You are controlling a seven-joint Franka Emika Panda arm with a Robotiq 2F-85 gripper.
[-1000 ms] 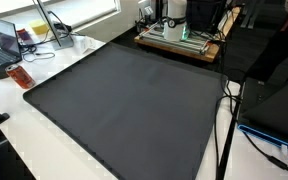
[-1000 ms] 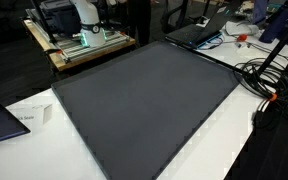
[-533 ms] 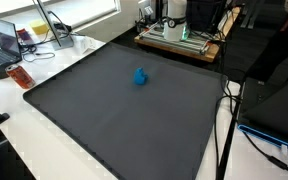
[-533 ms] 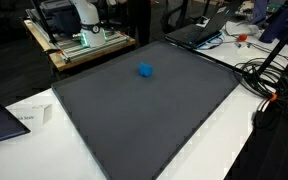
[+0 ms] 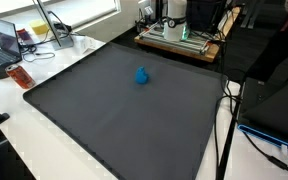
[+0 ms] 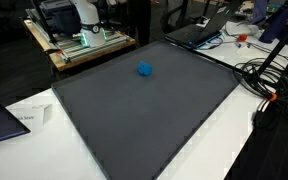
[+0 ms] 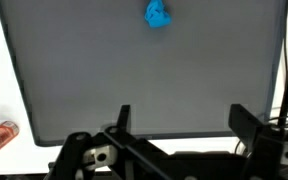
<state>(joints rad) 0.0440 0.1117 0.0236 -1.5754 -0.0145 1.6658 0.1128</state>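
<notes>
Blue lump (image 5: 141,76): alone on the dark mat (image 5: 124,125), nearer the robot's stand — judge it small, light, perhaps soft; take it across its middle.
Pincer (image 7: 184,125): fingers apart, empty, well short of it.
Room: you have open mat all round — cables (image 6: 259,75) crowd one worktop (image 5: 29,130) edge.

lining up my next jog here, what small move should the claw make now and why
Probably ease the claw forward toward the small blue object, jaws open. In the wrist view the jaws stand wide apart with nothing between them. The blue object lies alone on the dark mat, well ahead of the fingertips and only a little off their midline.
</notes>
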